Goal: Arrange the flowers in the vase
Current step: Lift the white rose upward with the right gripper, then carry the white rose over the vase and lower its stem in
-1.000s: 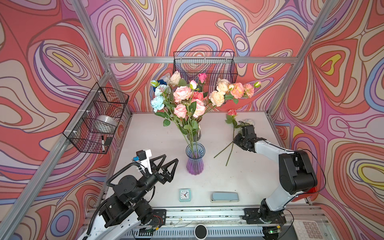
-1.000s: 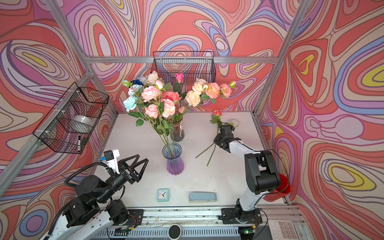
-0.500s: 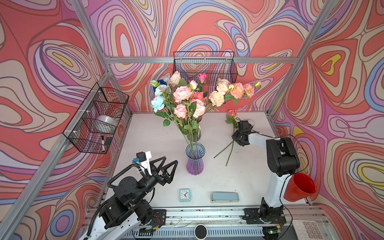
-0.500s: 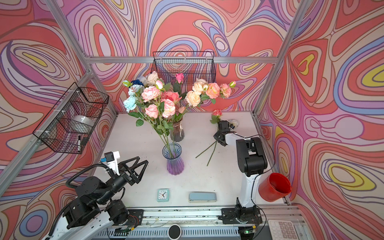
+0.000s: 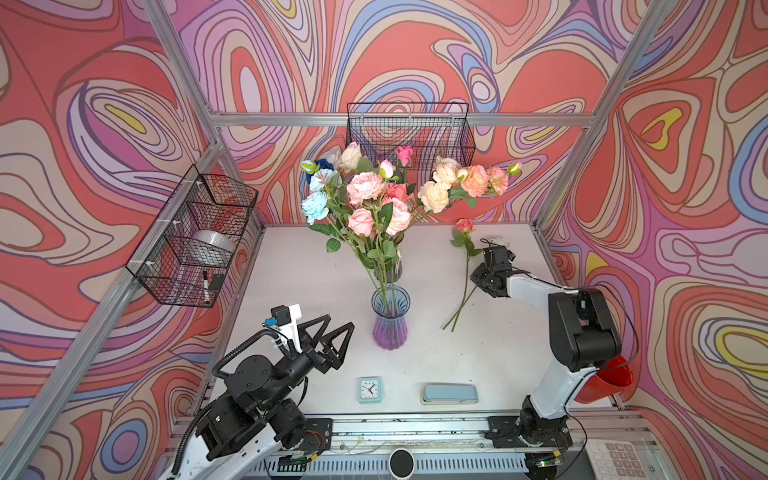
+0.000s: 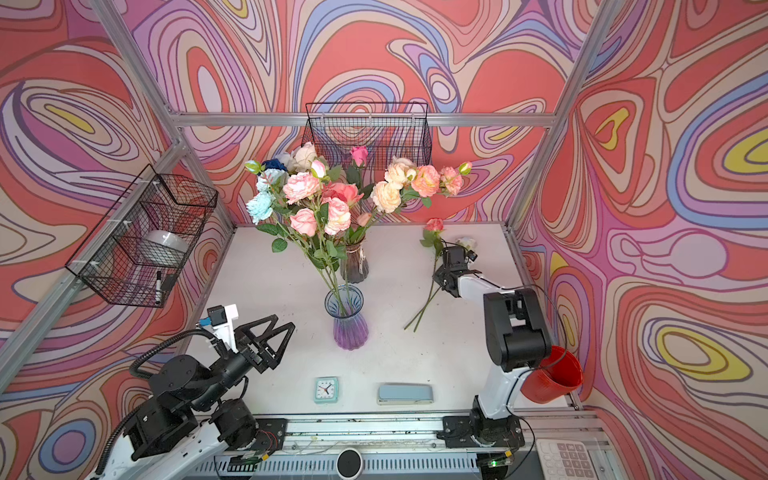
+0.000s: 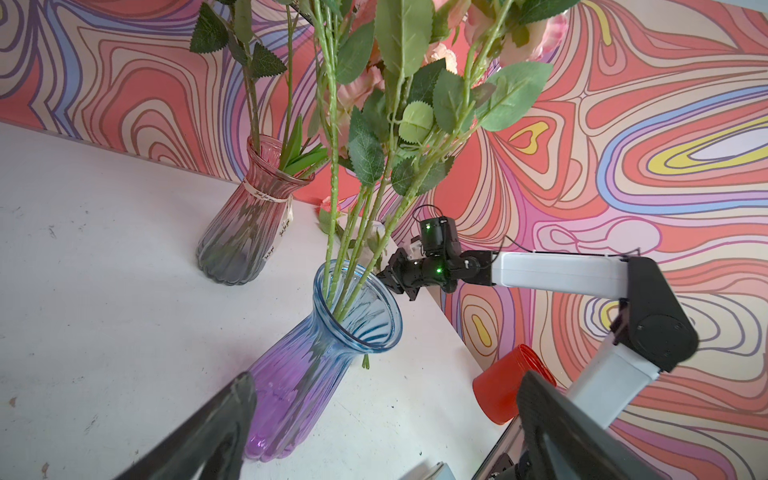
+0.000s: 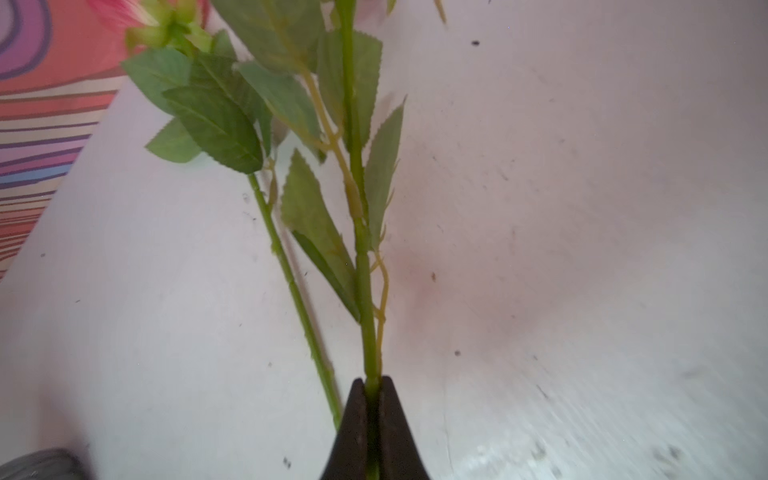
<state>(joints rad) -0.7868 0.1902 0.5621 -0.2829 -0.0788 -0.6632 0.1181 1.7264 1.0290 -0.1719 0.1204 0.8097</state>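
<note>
Most flowers stand bunched in the blue-and-purple glass vase mid-table and in a darker vase behind it. Two more flowers lie on the table at the right, one with a pink head. My right gripper sits low over their stems. In the right wrist view its jaws are shut on one green stem, with the other stem lying free beside it. My left gripper hovers open and empty, left of the vase.
A small clock and a pale blue case lie near the front edge. A red cup sits behind the right arm's base. Wire baskets hang on the left wall and back wall.
My right gripper's jaws have come together on a flower stem, and that arm's elbow has shifted. The left arm has barely moved.
</note>
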